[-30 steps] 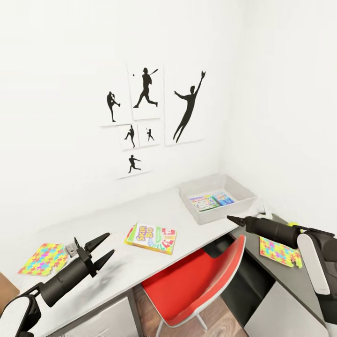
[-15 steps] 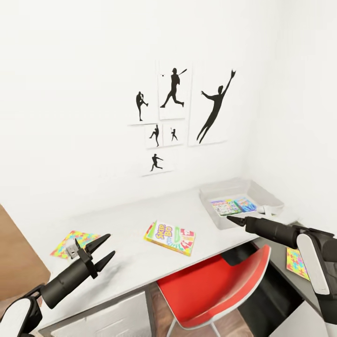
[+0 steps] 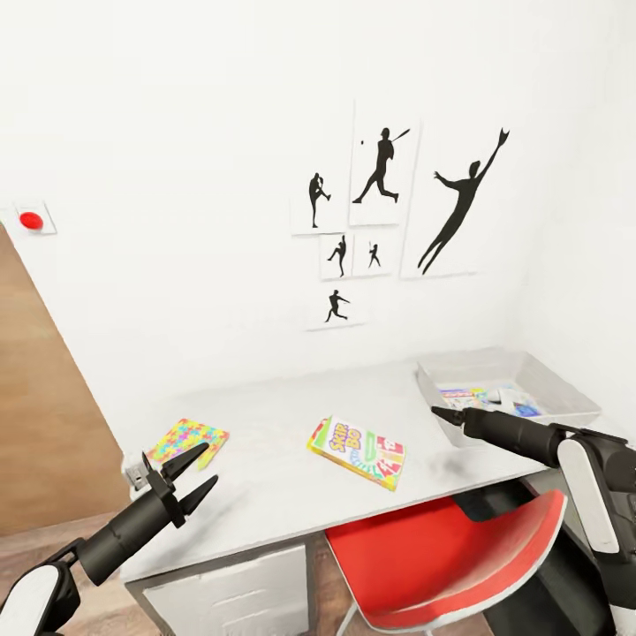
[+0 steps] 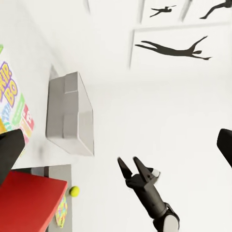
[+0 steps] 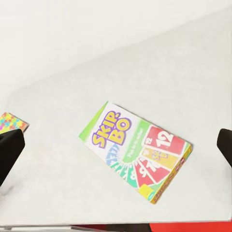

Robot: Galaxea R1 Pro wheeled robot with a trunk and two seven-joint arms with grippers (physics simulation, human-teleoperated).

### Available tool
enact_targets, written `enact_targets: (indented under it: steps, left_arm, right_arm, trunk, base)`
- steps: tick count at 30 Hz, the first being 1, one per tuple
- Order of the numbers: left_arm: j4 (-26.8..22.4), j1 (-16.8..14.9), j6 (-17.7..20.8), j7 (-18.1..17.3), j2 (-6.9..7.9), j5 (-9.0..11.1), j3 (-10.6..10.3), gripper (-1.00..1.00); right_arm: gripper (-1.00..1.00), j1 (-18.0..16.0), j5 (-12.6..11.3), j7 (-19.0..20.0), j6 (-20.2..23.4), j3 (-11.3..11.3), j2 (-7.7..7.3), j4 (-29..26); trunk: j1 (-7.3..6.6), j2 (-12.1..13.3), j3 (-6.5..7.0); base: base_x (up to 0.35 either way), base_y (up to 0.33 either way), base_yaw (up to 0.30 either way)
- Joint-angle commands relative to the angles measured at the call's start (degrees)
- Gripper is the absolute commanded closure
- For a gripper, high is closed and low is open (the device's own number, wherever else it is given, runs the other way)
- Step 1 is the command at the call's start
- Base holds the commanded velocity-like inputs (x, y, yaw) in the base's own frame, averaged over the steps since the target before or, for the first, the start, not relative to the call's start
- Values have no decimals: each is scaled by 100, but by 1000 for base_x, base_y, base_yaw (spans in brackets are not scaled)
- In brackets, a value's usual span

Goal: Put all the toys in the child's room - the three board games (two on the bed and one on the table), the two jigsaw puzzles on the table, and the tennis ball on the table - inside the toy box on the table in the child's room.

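SKIP BO box (image 3: 357,451) flat on table (image 3: 265,424)

A red chair (image 3: 442,561) stands tucked under the bench's front edge, its seat partly beneath the top. White drawers (image 3: 234,590) sit below the bench just beside the chair. A wood panel (image 3: 44,415), perhaps a door, fills the room's side, and beside it a small red button (image 3: 31,220) sits on a white wall plate. Plank flooring (image 3: 97,565) shows below.
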Motion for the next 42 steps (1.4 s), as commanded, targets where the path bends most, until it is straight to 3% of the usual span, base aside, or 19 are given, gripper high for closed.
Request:
enact_targets:
  steps: [1, 14, 22, 25, 26, 29, 30, 33, 38, 42]
  left_arm:
    - [3, -6, 24, -52, -2, -54, -9, -100]
    - [-23, -79, -8, -42, 2, -73, -297, -100]
    - [-25, -475, -54, 127, 6, -139, -390, -100]
    - [-26, -785, -61, 525, 0, -404, -503, -100]
    - [-26, -785, -61, 525, 0, -404, -503, -100]
    - [-16, -1131, -59, 1124, -32, -694, -655, -100]
    - [-16, -1131, -59, 1124, -32, -694, -655, -100]
    - [50, -1507, -59, 1687, -141, -870, -830, -100]
    - [420, -1857, -70, 2117, -347, -968, -1057, -100]
    - [575, -1956, -95, 2219, -414, -986, -1126, -100]
  right_arm:
    - [-100, -32, 42, -33, 24, -7, 3, 38]
    - [-100, -373, 40, -387, 24, -3, 33, 573]
    - [-100, -638, 47, -431, 24, -7, 34, 1043]
    - [-100, -807, 52, -441, 24, -11, 33, 1380]
    - [-100, -807, 52, -441, 24, -11, 33, 1380]
    - [-100, -1021, 70, -446, 24, -6, 35, 1817]
    - [-100, -1021, 70, -446, 24, -6, 35, 1817]
    - [-100, -1246, 169, -458, -9, -4, 41, 2299]
    - [-100, -1488, 371, -487, -267, -8, 41, 2857]
    - [-100, -1591, 442, -534, -393, -15, 40, 3123]
  trunk:
    - [2, -9, -10]
    - [2, -9, -10]
    - [2, -9, -10]
    - [2, -9, -10]
    - [2, -9, -10]
    - [2, -9, -10]
    - [2, -9, -10]
    - [2, -9, -10]
    - [2, -9, -10]
    - [2, -9, -10]
  base:
    - [0, 0, 294]
    - [0, 0, 296]
    - [0, 0, 299]
    - [0, 0, 300]
    - [0, 0, 300]
    - [0, 0, 300]
    - [0, 0, 300]
    - [0, 0, 300]
    - [0, 0, 264]
    - [0, 0, 150]
